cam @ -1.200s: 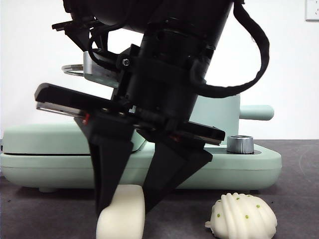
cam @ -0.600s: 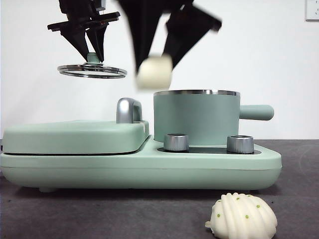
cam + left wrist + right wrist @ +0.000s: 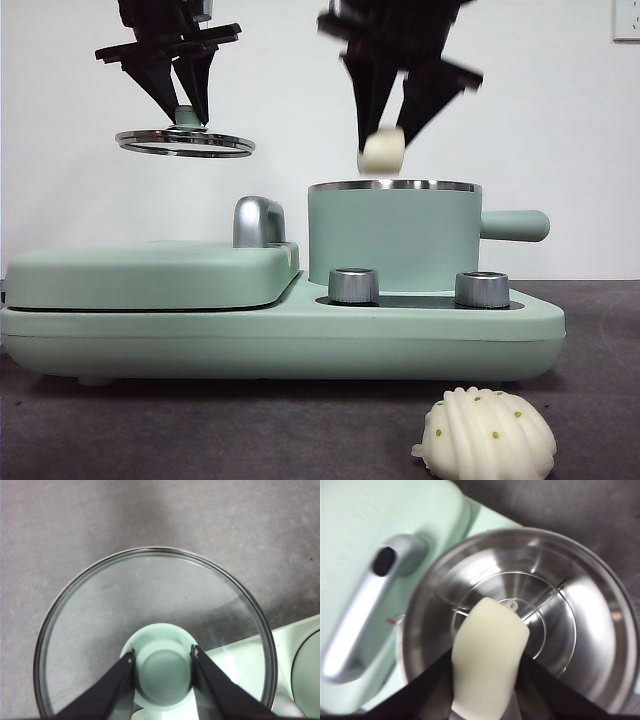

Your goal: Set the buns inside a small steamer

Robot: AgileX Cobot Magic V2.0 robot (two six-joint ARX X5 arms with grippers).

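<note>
While the steamer stands uncovered: two grippers hang above the appliance, each pinching one thing.

Right gripper: its jaws are clamped on the smooth bun, held in the air just above the steel rim of the steamer, not touching it.

Smooth bun from the wrist: the pale block sits between the two dark jaws, directly over the shiny open bowl of the steamer.

Left gripper: its jaws are closed on the green knob of the lid, which hangs level in the air, at about 10 o'clock from the steamer and well apart from it.

Lid from the wrist: the glass disc with its steel rim spreads around the knob, which the left gripper clasps on both sides.

Ridged bun: it lies on the dark table at about 5 o'clock from the steamer, in front of the appliance and untouched.

Griddle: the flat mint-green section with a chrome handle sits just beside the steamer at 9 o'clock.

Dials: two steel ones stand on the base in front of the steamer.
</note>
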